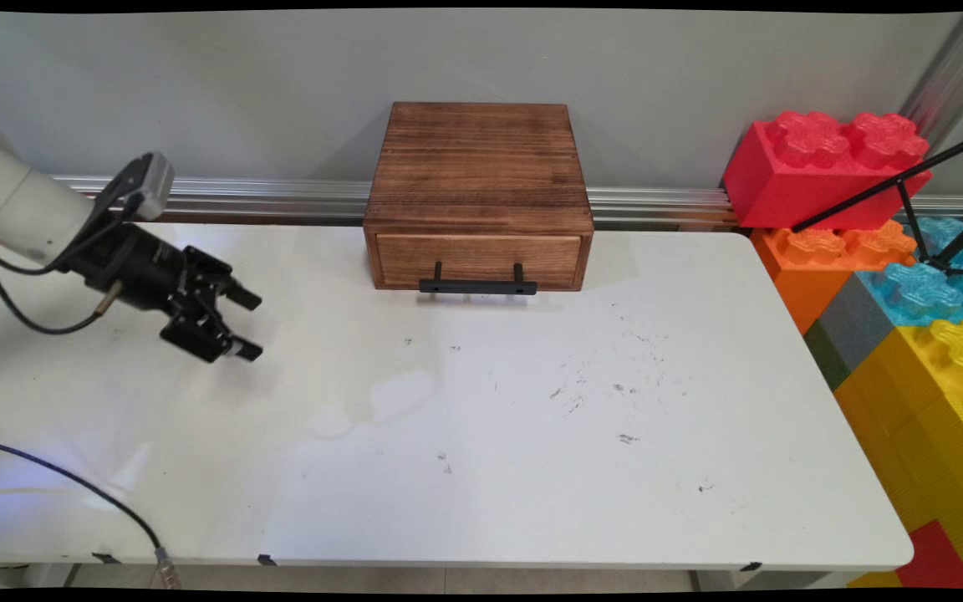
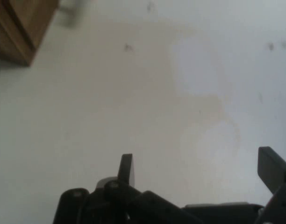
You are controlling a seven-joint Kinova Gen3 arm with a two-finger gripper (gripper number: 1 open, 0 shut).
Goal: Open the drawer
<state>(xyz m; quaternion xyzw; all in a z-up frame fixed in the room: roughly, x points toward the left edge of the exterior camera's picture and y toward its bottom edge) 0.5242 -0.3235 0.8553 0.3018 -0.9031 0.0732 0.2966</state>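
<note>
My black gripper [image 1: 249,324] hangs over the left part of the white table [image 1: 532,435], pointing right, open, with nothing between its fingers. In the hand view the gripper [image 2: 199,165] shows two fingers spread wide over bare tabletop. A dark wooden drawer box [image 1: 479,196] stands at the back middle against the wall, its drawer shut, with a black bar handle [image 1: 478,285] on the front. The box is well to the right of the gripper; its corner [image 2: 19,28] shows at the hand view's top left.
Large toy bricks, red [image 1: 824,167], orange [image 1: 824,259], blue [image 1: 933,284] and yellow [image 1: 933,401], are stacked off the table's right end. A black tripod leg [image 1: 908,180] crosses them. A black cable [image 1: 72,485] lies at the front left. An aluminium rail [image 1: 281,199] runs along the wall.
</note>
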